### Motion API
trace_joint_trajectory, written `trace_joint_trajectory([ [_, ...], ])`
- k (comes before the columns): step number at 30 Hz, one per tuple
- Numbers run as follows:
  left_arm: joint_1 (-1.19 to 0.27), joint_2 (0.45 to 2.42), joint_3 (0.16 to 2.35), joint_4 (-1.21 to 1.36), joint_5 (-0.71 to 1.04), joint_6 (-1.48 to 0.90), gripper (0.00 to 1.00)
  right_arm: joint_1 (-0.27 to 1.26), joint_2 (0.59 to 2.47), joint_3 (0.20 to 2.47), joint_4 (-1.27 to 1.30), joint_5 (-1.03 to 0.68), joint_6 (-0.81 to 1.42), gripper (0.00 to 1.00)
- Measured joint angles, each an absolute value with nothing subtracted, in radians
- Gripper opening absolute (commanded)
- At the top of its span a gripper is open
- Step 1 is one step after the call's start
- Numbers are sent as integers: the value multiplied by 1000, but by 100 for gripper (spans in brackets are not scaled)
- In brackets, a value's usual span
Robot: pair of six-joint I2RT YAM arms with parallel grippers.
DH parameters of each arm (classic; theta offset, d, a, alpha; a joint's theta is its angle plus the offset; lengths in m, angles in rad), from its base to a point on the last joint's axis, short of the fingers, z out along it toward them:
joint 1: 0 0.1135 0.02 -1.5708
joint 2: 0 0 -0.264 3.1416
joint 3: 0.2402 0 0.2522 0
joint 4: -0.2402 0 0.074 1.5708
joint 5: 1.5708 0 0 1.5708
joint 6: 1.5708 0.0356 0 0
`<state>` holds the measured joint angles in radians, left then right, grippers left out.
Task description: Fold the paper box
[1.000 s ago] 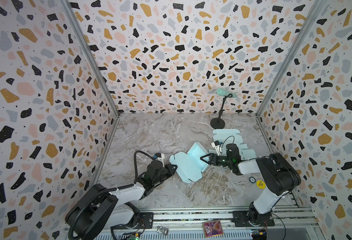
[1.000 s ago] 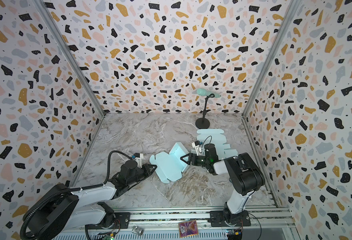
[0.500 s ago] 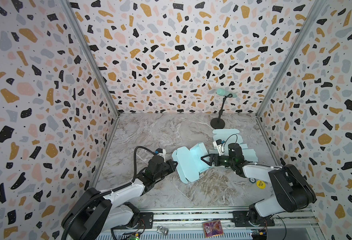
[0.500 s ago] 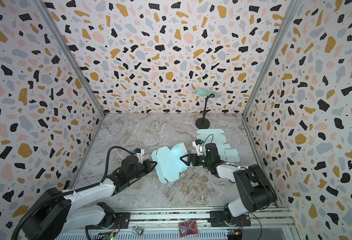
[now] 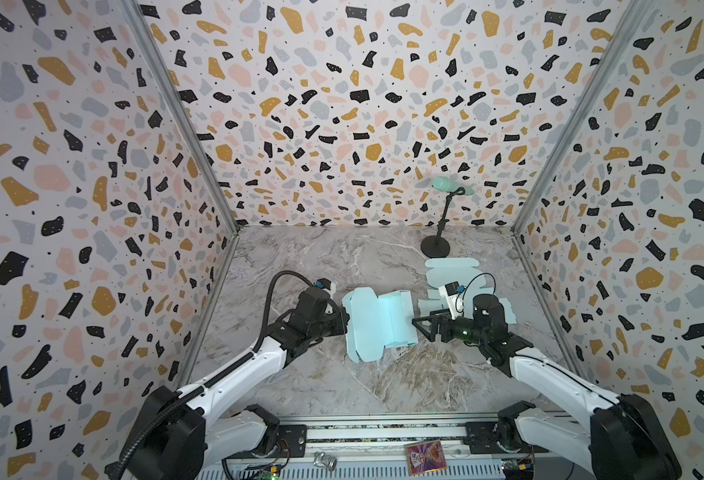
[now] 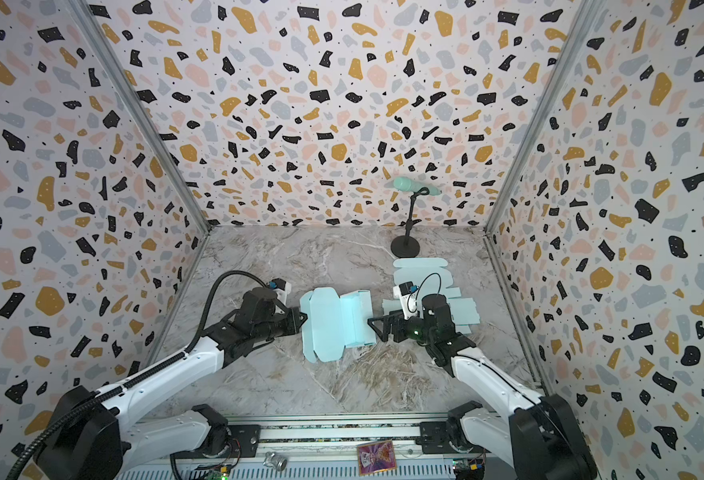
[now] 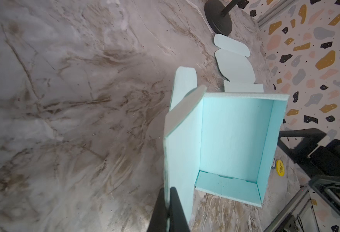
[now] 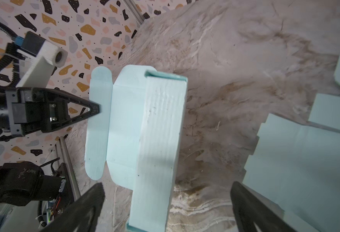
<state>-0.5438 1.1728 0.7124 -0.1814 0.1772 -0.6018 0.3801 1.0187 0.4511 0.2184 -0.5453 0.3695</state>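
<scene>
Box (image 5: pixel 379 324) sits mid-table, tray walls up, lid open. The left gripper (image 5: pixel 344 321) is pinched on the lid's end flap (image 8: pixel 97 130), and the right gripper (image 5: pixel 423 322) is spread wide just beside the opposite wall, gripping nothing. I'd brace that wall with the right, then swing the lid over along its crease slowly so the tray doesn't skid. Spare flat cutouts (image 5: pixel 450 270) and a stand (image 5: pixel 435 248) sit close behind the right gripper; mind them.

Marble-look tabletop (image 5: pixel 300 257). Half-folded teal paper box (image 5: pixel 379 324) sits mid-surface. Flat teal blanks (image 5: pixel 452 270) lie toward the right edge. Black stand base (image 5: pixel 435 248) just behind them, near the back edge.
</scene>
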Motion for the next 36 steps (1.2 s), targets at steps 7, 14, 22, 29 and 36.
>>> trace_joint_trajectory([
  [7, -544, 1267, 931, -413, 207, -383, 2, 379, 925, 452, 273, -558, 240, 99],
  [14, -545, 1311, 1085, -629, 224, -218, 2, 379, 1100, 530, 451, -699, 106, 99],
  [22, -586, 1349, 1213, -783, 196, -98, 2, 408, 1345, 683, 553, -845, -10, 98],
  [29, -664, 1395, 1297, -850, 138, -45, 2, 439, 1565, 899, 428, -955, -176, 97],
  [36, -697, 1413, 1313, -877, 89, -21, 2, 441, 1691, 1005, 283, -1010, -318, 90],
])
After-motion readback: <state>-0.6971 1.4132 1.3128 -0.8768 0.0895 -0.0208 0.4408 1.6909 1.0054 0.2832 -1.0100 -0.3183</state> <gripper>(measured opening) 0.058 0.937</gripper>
